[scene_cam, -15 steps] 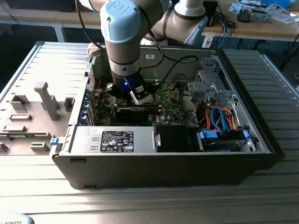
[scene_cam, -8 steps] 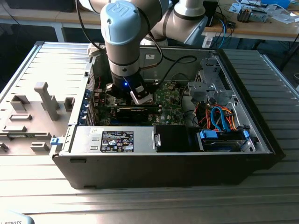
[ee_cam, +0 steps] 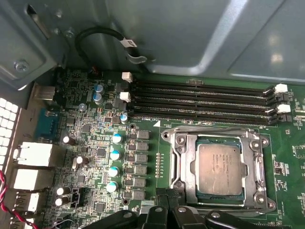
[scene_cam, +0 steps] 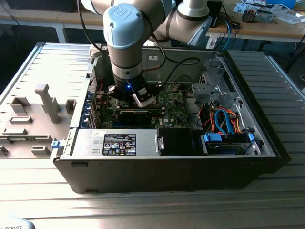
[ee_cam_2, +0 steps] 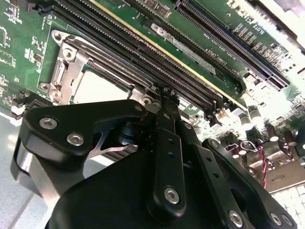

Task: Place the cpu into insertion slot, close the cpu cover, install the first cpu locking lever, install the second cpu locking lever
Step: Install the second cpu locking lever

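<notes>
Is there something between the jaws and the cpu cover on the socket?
Nothing visible. In the first wrist view the gripper sits right at the edge of the cpu cover, which lies flat around the cpu; only bare socket frame is between.

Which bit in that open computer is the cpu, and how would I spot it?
Start at the green motherboard inside the open case, then find the four long black memory slots. Beside them sits a silvery metal frame, the cpu cover, and the cpu lies in its window: a flat, pale silvery-tan square, unlike the small dark parts around.
</notes>
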You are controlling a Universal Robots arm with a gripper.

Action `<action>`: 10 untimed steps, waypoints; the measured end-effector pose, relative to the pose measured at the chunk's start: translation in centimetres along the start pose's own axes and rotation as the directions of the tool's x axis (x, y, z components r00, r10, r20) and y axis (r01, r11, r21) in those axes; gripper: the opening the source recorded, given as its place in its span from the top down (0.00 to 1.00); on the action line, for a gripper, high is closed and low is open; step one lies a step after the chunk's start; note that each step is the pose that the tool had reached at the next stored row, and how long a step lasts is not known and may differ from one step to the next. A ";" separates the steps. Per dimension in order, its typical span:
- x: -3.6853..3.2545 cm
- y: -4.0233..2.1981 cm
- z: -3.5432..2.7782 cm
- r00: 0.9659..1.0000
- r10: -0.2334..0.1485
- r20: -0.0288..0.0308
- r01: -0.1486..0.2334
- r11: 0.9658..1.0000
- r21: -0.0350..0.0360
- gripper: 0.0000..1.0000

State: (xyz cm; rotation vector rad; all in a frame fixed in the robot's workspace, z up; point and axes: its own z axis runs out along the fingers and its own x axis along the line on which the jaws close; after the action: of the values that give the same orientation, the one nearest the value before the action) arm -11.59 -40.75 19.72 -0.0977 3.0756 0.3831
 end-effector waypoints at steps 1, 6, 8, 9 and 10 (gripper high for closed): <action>-0.01 0.00 0.01 1.000 0.000 0.000 0.000 1.000 0.003 0.89; -0.05 0.17 -0.64 1.000 -0.001 -0.001 0.001 1.000 0.026 0.89; -0.26 0.30 -1.08 1.000 -0.001 -0.001 0.001 1.000 0.026 0.89; -0.71 0.35 -1.12 1.000 -0.001 -0.002 0.001 1.000 0.026 0.89; -1.38 0.47 -1.07 1.000 0.000 -0.004 0.000 1.000 0.026 0.89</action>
State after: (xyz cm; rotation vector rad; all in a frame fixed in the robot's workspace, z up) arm -10.28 -40.48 20.93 -0.0983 3.0838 0.3428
